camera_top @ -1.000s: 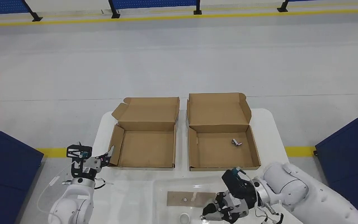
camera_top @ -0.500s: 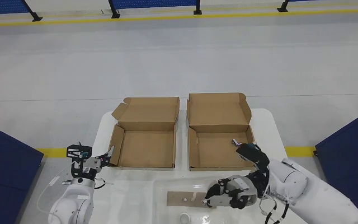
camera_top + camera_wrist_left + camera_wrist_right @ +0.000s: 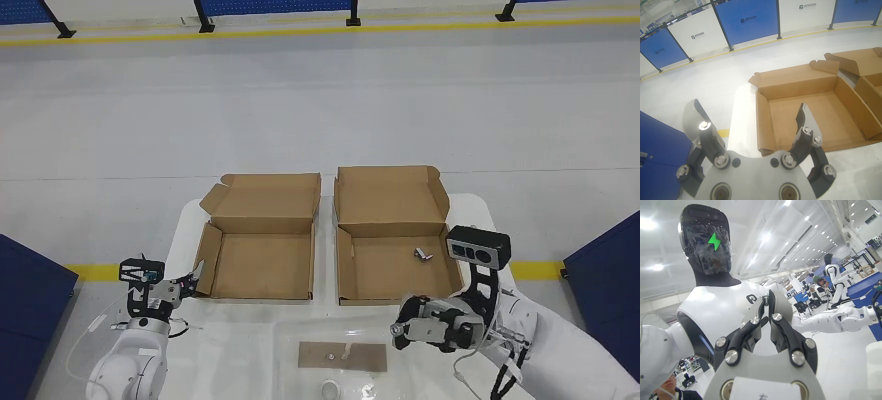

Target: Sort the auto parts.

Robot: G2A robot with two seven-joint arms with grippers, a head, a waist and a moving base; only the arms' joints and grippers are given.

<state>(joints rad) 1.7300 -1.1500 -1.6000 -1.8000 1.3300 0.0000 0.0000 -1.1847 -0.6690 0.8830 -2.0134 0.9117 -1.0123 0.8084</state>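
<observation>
2 boxes stand open side by side on the table. The left box is bare, and the right box has 1 small part lying near its far right corner.

The step in hand looks like a carry. The right gripper has its fingers pressed together on a small metal piece, pinched at the very tips. In the top view it hangs just in front of the right box's near wall, with the wrist turned so that its camera looks up and back.

The next move probably calls for rolling the wrist down, clearing the near wall and parting the fingers low inside a box. Which box suits this piece cannot be told. A clear tray nearest the robot holds a brown sheet with 1 loose bit on it.

The left gripper hovers by the left box's near left corner, fingers wide apart, holding nothing.
</observation>
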